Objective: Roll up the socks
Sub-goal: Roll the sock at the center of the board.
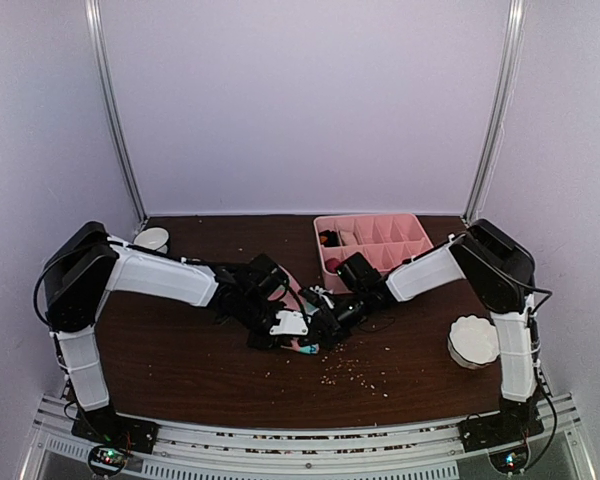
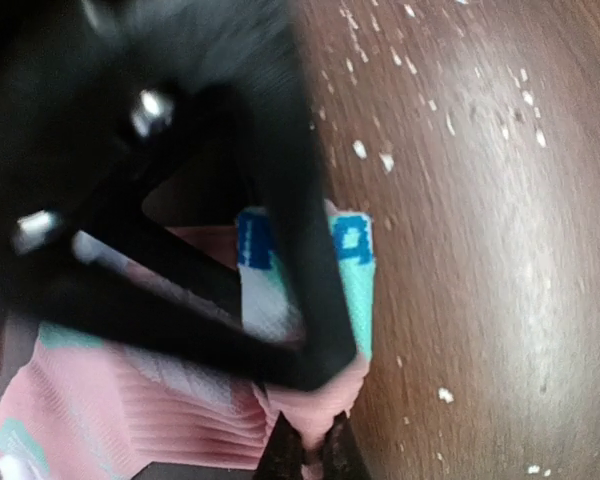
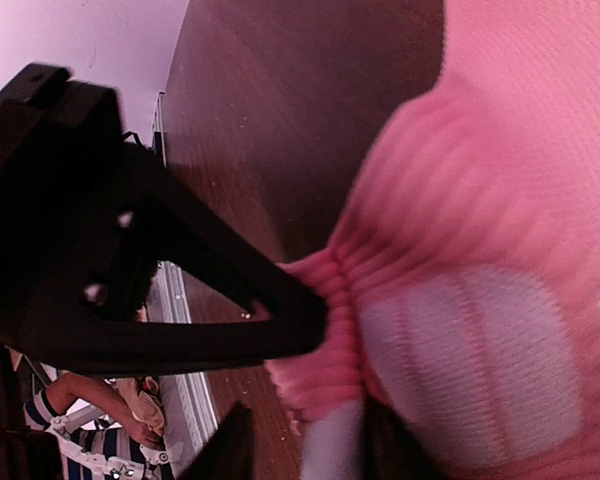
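The pink sock [image 1: 302, 346] with mint-green patches lies bunched at the table's middle, between both grippers. My left gripper [image 2: 315, 442] is shut on a fold of its pink ribbed fabric [image 2: 130, 420]; from above, that gripper [image 1: 283, 326] sits at the sock's left. My right gripper [image 3: 308, 432] stands open, with the sock's pink cuff and a white patch [image 3: 460, 350] lying partly between its jaws. From above, this gripper [image 1: 327, 322] is at the sock's right. Separate black, beige-pink and maroon bundles rest in the pink tray's left end.
The pink divided tray [image 1: 370, 217] stands at the back right of centre. One white bowl [image 1: 152, 238] sits at the back left and another [image 1: 474, 340] at the right. Pale crumbs [image 1: 355, 375] dot the brown table in front of the sock.
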### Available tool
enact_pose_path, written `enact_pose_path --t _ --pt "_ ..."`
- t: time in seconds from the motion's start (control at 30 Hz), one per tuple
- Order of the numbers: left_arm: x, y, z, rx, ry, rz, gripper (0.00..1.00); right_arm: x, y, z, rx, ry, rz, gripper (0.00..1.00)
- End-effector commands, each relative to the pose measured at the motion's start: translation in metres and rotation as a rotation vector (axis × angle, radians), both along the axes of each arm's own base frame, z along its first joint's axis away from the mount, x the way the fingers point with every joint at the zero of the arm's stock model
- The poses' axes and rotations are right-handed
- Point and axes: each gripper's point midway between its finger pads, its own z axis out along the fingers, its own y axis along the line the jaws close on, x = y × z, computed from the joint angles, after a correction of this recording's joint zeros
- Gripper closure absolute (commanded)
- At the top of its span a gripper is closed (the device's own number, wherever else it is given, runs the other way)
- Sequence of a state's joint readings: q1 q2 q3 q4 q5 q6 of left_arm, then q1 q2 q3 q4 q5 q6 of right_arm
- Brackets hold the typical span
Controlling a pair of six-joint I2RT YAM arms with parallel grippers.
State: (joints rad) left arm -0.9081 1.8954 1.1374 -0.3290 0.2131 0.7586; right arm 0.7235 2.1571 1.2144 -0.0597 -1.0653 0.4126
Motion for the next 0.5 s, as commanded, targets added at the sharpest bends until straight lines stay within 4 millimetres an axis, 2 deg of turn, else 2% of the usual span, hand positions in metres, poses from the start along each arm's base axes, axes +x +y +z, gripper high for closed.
enact_pose_path --t 0.0,0.13,0.3,0.47 --pt "-0.032 0.018 -0.039 0.127 0.277 0.045 1.0 -0.007 -0.053 -0.065 -0.325 -0.057 -0.104 0.47" --pt "-0.031 0.021 -0.036 0.095 0.406 0.104 1.0 -0.003 -0.064 -0.053 -0.328 -0.147 -0.122 0.48" --pt "-0.035 0.031 -0.04 0.113 0.484 0.117 1.0 0.001 -0.084 -0.041 -0.354 -0.28 -0.164 0.51" --pt "-0.043 0.03 -0.023 0.107 0.615 0.121 1.0 0.018 -0.104 -0.011 -0.361 -0.488 -0.265 0.53"
